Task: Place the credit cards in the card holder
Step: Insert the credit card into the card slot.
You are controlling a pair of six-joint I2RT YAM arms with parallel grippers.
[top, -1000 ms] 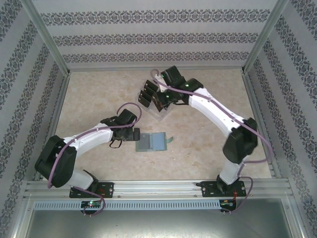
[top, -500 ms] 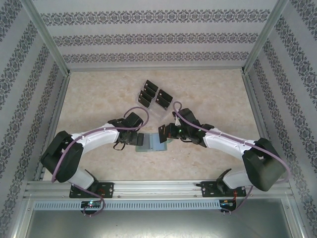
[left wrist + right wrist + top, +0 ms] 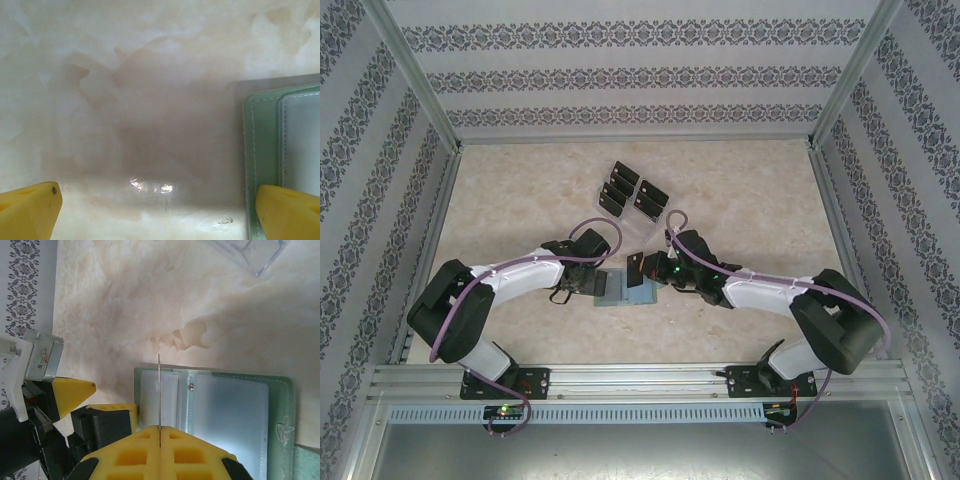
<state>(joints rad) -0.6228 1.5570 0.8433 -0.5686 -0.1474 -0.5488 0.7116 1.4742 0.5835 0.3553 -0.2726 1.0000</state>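
Seen from above, the opened card holder (image 3: pixel 620 290) lies toward the near edge of the table (image 3: pixel 520 190), between the left gripper (image 3: pixel 592 283) and the right gripper (image 3: pixel 638 272). At the left wrist, the jaws are spread wide (one yellow finger (image 3: pixel 287 212) over the holder's border). At the right wrist, a black credit card (image 3: pixel 159 390) is clamped edge-on above the holder.

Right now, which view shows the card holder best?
Right wrist: the card holder lies open, both pale inner panels and the snap clear. Top external shows it small and partly covered; left wrist catches one stitched edge.
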